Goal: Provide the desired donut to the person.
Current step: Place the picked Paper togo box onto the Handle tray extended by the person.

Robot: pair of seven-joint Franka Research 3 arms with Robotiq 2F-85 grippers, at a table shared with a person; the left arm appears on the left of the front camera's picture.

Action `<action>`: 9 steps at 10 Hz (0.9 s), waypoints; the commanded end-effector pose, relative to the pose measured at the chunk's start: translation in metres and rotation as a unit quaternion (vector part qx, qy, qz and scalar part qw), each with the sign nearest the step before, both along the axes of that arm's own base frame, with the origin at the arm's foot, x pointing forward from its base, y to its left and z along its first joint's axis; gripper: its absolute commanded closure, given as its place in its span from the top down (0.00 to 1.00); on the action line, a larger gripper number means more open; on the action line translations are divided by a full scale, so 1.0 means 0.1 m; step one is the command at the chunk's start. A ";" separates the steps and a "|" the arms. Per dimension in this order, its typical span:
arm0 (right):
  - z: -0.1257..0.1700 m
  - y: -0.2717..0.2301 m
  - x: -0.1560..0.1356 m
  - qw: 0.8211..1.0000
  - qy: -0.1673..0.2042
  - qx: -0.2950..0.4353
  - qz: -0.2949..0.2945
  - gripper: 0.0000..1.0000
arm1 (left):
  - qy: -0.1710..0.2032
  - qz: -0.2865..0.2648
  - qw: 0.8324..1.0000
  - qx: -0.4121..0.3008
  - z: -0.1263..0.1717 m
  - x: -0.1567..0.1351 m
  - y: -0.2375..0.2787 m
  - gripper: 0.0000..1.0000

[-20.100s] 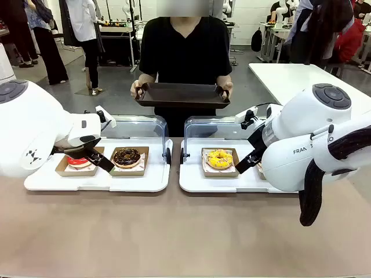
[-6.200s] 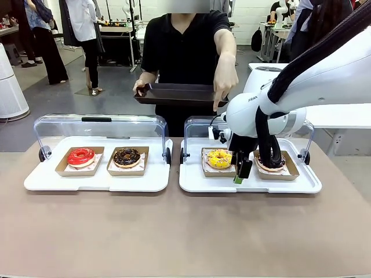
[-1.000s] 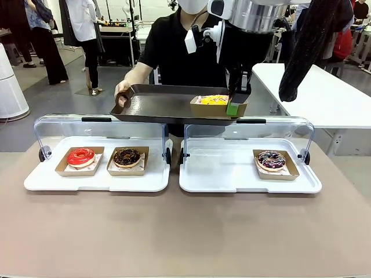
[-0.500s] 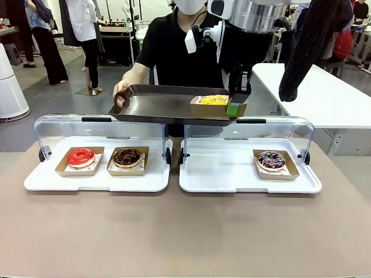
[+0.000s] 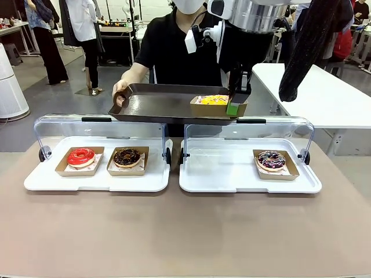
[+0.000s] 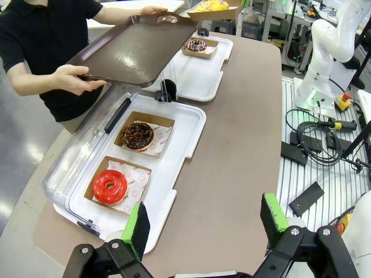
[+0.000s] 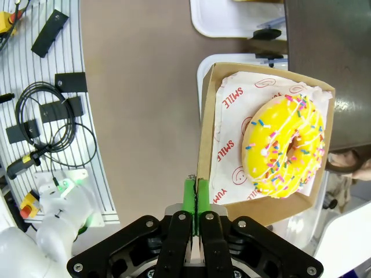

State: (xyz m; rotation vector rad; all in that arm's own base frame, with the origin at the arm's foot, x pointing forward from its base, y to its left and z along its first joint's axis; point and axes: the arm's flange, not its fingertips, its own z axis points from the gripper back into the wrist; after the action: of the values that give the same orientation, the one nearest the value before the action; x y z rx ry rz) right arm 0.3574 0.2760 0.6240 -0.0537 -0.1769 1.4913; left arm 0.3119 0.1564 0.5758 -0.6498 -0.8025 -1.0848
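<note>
Our left gripper hangs high over the table, its green-padded fingers wide apart with nothing between them. Below and ahead of it lies the left case with its clear lid raised. The red donut is nearest the gripper and the chocolate donut just beyond it, each on printed paper in its own holder. Farther ahead of this gripper, the person holds the dark tray out above the cases, with a hand gripping its near end.

Our right gripper reaches down at the tray's right end. Its fingers are pressed together on the side wall of a cardboard box. The yellow donut, dotted with coloured sprinkles, lies in that box on printed paper, just beside the fingers. The box sits over the tray's right end, and we cannot tell whether it rests on the tray. Below this gripper is the right case, and a dark sprinkled donut sits at its right end, well apart from the fingers.
</note>
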 end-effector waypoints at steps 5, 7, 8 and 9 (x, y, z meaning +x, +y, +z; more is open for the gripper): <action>0.46 -0.04 0.54 0.999 -0.005 0.027 0.036 0.02 | -0.009 -0.004 1.000 -0.008 0.01 0.00 0.01 1.00; 0.46 -0.07 0.85 0.997 0.002 0.042 0.067 0.02 | -0.009 -0.004 1.000 -0.008 0.01 0.00 0.01 1.00; 0.43 -0.09 1.01 0.996 0.008 0.042 0.083 0.02 | -0.009 -0.004 1.000 -0.008 0.01 0.00 0.01 1.00; 0.39 -0.11 1.17 0.996 0.010 0.047 0.080 0.02 | -0.009 -0.004 1.000 -0.008 0.01 0.00 0.01 1.00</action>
State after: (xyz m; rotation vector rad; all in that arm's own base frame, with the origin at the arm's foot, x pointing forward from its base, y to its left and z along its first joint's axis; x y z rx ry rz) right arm 0.4611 0.2673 0.6577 0.0109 -0.2528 1.6225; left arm 0.3118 0.1564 0.5761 -0.6493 -0.8028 -1.0849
